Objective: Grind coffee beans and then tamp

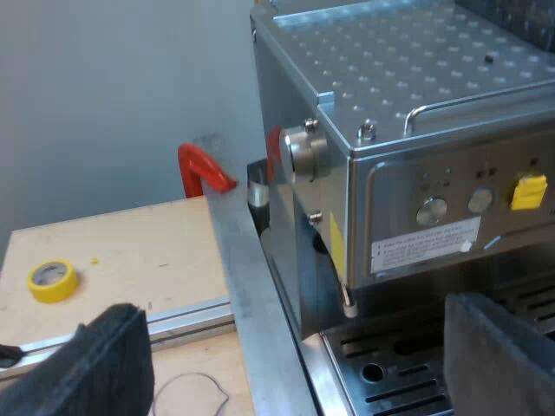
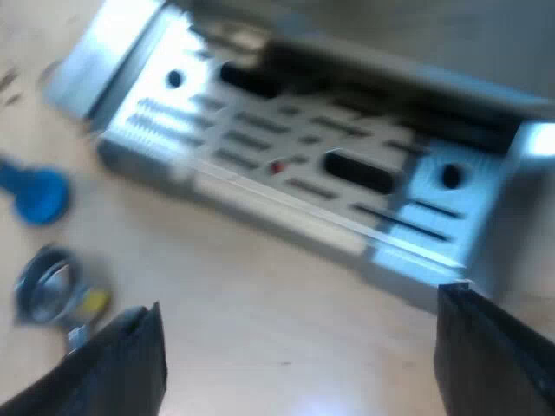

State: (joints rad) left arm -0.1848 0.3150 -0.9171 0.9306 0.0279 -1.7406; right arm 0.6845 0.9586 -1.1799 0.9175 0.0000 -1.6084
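The left end effector [image 1: 290, 303] stands open, its two black padded fingers [image 1: 104, 364] wide apart with nothing between them. Just ahead rises the boxy brushed-steel espresso machine [image 1: 408, 113], met at a corner. It has a dimpled top plate with a thin wire rail and round metal buttons on the front. The front also bears a yellow tag [image 1: 528, 191] and a white sticker [image 1: 425, 245] whose print is too small to read. A round steel knob [image 1: 303, 149] juts from the machine's side. Below the fingers lies the slotted metal drip tray [image 1: 390, 381]. Past the machine's side, a pale wooden counter [image 1: 121, 251] carries a yellow roll of tape [image 1: 51, 280], with a red clamp [image 1: 204, 169] at its far edge and open room around.

The right end effector [image 2: 299, 299] is likewise open and empty, hovering over bare counter just short of the drip tray's edge. A blue tamper [image 2: 35, 192] lies on the counter out past one finger, near a round metal ring [image 2: 48, 282] too blurred to identify.
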